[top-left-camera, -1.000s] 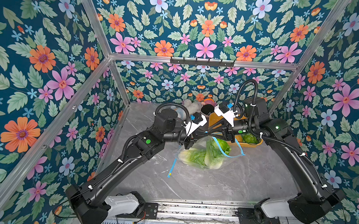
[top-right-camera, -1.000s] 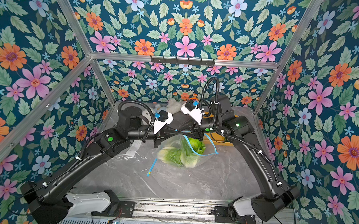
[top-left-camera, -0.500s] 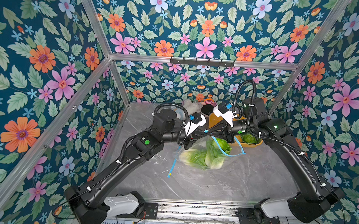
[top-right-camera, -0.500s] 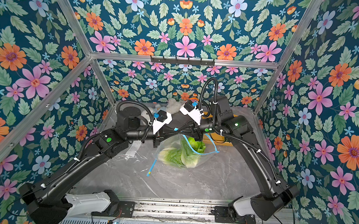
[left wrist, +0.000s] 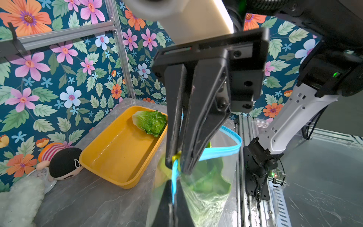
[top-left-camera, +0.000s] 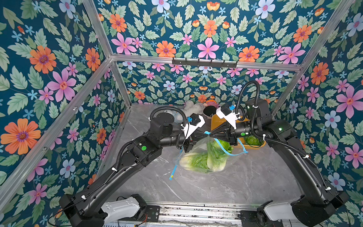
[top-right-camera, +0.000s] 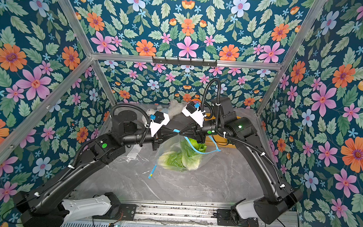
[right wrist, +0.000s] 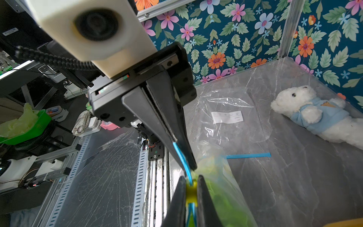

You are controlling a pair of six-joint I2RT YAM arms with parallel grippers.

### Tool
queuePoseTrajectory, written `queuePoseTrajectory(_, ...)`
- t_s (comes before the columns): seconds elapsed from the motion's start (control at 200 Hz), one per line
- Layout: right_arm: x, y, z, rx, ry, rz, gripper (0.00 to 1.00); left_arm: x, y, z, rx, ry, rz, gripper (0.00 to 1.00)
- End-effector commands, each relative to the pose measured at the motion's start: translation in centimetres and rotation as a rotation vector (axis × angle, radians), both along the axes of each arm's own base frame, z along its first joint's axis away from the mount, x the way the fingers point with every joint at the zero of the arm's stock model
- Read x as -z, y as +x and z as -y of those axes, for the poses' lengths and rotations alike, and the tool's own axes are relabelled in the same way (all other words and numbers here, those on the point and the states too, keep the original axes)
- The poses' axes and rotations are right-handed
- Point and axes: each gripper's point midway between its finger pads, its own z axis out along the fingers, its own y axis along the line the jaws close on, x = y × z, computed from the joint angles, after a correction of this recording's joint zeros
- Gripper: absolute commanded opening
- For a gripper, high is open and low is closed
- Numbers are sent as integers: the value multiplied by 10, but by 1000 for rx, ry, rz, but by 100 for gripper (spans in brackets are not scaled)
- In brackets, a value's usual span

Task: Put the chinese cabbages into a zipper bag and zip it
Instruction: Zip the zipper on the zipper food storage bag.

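Marble tabletop [top-left-camera: 225,190]: L end effector [top-left-camera: 205,137] clamps zipper bag [top-left-camera: 190,147]; R end effector [top-left-camera: 213,135], wider before, now pinches slider [left wrist: 176,156].

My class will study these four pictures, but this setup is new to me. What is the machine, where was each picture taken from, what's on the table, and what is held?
Two black robot arms work over a grey table inside a flower-papered booth. Two near-identical pictures look down from overhead; the other two come from a camera on each arm's wrist. Each arm ends in a two-fingered end effector. The left end effector and the right end effector meet, both shut on the blue zip strip of a clear zipper bag; the right pinches its yellow slider. Two cabbages sit inside. A third cabbage lies in a yellow tray. A spare bag, a teddy bear and a doll also lie on the table.
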Motion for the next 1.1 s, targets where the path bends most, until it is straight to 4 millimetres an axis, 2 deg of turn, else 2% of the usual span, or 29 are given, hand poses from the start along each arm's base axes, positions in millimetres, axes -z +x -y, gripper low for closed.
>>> queuePoseTrajectory(0.0, 12, 5, 9, 53, -66, -8, 1, -27, 6, -4, -44, -76, 68, 0)
queuePoseTrajectory(0.4, 18, 8, 27, 127, -85, -57, 0, -32, 29, -30, -224, -85, 73, 0)
queuePoseTrajectory(0.685, 18, 6, 42, 183, -85, -73, 0, -27, 50, -50, -371, -69, 59, 0)
queuePoseTrajectory(1.095, 25, 3, 58, 254, -107, -94, 0, -24, 69, -75, -513, -79, 35, 0)
